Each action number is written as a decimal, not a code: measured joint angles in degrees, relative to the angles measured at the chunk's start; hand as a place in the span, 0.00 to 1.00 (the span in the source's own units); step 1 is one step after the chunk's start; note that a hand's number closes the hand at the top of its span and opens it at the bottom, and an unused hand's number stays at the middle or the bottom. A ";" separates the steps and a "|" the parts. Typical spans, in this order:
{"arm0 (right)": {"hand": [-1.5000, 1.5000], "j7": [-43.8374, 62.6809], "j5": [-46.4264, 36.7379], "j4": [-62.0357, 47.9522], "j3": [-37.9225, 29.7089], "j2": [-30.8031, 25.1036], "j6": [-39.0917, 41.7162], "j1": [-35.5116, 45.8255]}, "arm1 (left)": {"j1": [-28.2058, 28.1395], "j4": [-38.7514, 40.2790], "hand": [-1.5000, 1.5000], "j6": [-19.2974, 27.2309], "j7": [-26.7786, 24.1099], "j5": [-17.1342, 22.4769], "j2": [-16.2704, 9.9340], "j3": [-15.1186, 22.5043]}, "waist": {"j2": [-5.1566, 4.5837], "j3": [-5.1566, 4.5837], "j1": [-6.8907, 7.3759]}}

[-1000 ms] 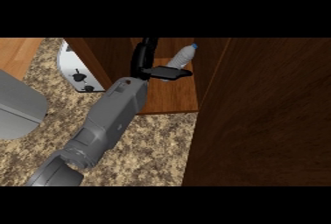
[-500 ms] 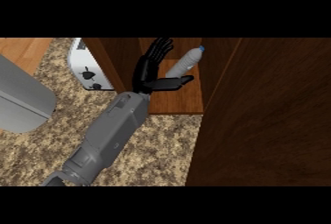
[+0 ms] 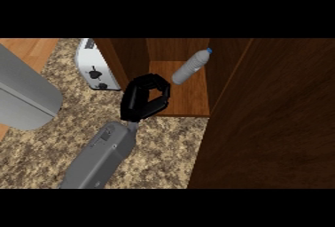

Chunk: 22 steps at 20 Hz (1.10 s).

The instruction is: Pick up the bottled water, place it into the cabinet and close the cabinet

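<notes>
Head view: the bottled water (image 3: 190,67) lies tilted on the cabinet (image 3: 186,95) shelf, just beyond and to the right of the left hand (image 3: 145,100), apart from it. The hand's fingers are curled, holding nothing. Half a second ago it was at the bottle; it has since drawn back toward the bench (image 3: 157,150).

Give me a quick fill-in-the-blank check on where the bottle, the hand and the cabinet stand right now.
1. The bottled water lies inside the ____, on its wooden floor.
2. The one hand in view holds ____, fingers curled, short of the bottle.
3. The cabinet door at the view's right stands ____.
4. The white appliance sits to the ____ of the cabinet opening.

Missing words: cabinet; nothing; open; left
</notes>
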<state>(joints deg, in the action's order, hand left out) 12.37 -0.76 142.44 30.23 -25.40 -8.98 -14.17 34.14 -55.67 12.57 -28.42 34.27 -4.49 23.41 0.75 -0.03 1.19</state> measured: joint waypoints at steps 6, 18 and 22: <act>1.00 5.14 -0.27 -0.13 5.99 -0.37 1.88 2.24 | -12.97 -16.29 1.00 1.21 2.66 -1.16 -5.50 2.45 | -0.13 -0.01 0.05; 1.00 20.51 -6.02 -3.91 17.34 12.48 -1.46 15.72 | -32.12 -35.84 1.00 -2.30 3.44 -0.20 -16.36 -1.49 | -0.45 -0.06 -0.35; 1.00 24.85 -8.08 -7.63 20.43 17.59 -2.30 22.17 | -35.89 -39.73 1.00 -3.54 3.72 1.02 -18.51 -3.54 | -0.49 -0.08 -0.02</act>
<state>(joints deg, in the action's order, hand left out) 37.22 -8.83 134.81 50.66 -7.81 -11.28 8.01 -1.75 -95.40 9.03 -24.70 35.29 -23.00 19.87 0.27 -0.11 1.17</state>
